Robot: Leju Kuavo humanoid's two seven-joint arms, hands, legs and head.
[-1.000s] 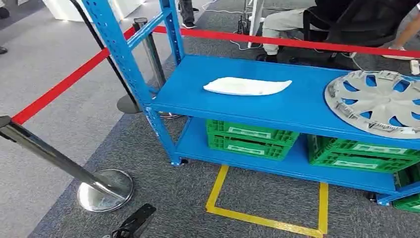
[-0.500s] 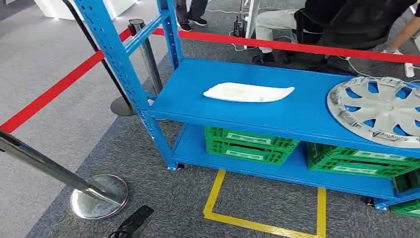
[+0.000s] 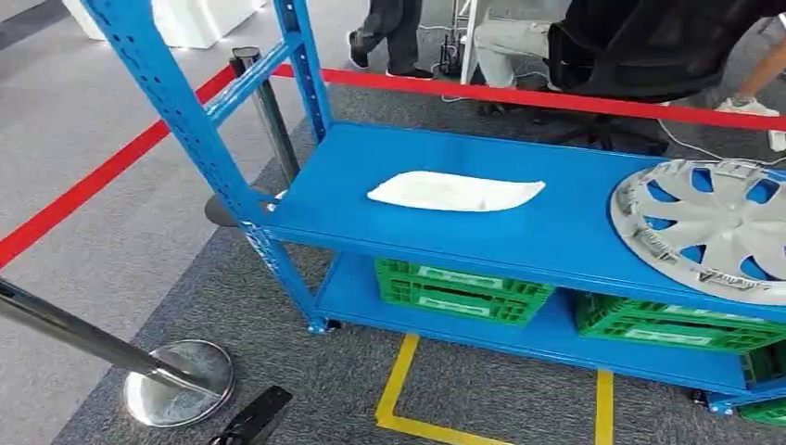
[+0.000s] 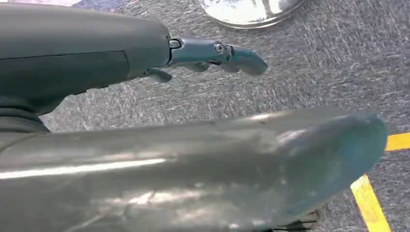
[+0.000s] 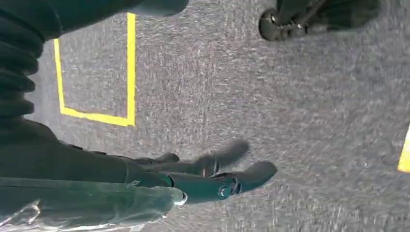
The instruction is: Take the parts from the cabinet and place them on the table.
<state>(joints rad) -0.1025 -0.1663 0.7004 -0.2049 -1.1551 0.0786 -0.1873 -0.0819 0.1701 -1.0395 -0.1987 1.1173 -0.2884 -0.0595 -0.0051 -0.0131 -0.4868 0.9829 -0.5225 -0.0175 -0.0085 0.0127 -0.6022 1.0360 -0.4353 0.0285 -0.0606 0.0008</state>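
Parts are lying on the top shelf of the blue cabinet [image 3: 519, 232]: a flat white part [image 3: 454, 193] is sitting near the middle of that shelf, and a silver wheel cover [image 3: 709, 222] is resting at the shelf's far end, well apart from the white part and running off the edge of the picture; green crates [image 3: 461, 289] are sitting on the lower shelf, under the white part; a red rope [image 3: 556, 97] is stretching behind the cabinet, and a shiny post base [image 3: 176, 380] is standing on the grey carpet [image 3: 278, 371] beside the cabinet's front leg; a yellow square of tape [image 3: 399, 389] is marking the floor in front of the cabinet; a seated person [image 3: 602, 46] is behind the rope, and another person [image 3: 389, 37] is standing there too; the left hand [image 3: 250, 422] is hanging low over the carpet, away from the cabinet, with its fingers [image 4: 217, 53] reaching out straight and holding nothing; the right hand [image 5: 208, 179] is hanging over the carpet near the yellow tape, its fingers [image 5: 222, 157] lying loosely apart and holding nothing.
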